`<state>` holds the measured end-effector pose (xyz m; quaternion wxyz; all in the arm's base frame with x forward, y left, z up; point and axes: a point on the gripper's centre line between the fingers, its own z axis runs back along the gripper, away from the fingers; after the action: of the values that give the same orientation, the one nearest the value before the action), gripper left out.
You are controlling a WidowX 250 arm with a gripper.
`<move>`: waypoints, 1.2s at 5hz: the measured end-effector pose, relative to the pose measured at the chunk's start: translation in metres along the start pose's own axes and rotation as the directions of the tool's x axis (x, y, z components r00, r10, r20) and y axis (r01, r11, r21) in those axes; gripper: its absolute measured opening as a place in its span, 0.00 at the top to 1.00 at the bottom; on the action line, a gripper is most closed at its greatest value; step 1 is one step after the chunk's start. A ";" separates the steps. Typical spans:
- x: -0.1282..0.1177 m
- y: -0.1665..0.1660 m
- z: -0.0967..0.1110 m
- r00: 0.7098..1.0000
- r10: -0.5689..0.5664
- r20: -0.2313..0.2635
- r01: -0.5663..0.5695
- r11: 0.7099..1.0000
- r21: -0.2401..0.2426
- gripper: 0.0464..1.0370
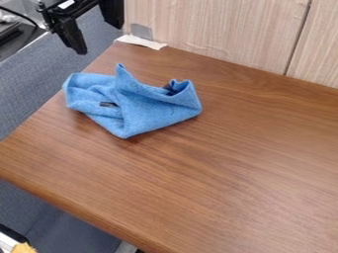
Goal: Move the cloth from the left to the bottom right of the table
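Cloth (148, 111), blue and rumpled, is lying on the upper left of the wooden table (251, 163), its folds reaching the left edge. Behind it, a pale wood panel (218, 29) is lining the table's far side, with a whitish strip (142, 42) and a small grey plate (141, 31) sitting at the corner. Folds are hiding parts of the fabric, and a dark patch among them is proving hard to identify. The top edge is cutting off the arm; a yellowish object (23, 248), also cropped, is showing at lower left. Jaws parted and released, the black gripper (99, 39) is hanging apart from the cloth, toward the view's upper left.
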<state>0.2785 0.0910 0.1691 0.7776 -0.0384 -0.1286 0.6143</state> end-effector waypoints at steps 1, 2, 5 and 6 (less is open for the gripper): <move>-0.001 0.001 -0.009 1.000 0.004 -0.014 -0.004 1.000 0.024 0.04; 0.002 0.000 -0.035 1.000 0.022 -0.016 -0.021 0.998 0.058 0.04; -0.006 0.008 -0.117 0.996 0.081 0.029 -0.084 0.991 0.101 0.04; -0.005 0.004 -0.132 0.994 0.106 0.011 -0.107 0.984 0.140 0.04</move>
<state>0.3062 0.1005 0.0400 0.7442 0.0105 -0.0841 0.6626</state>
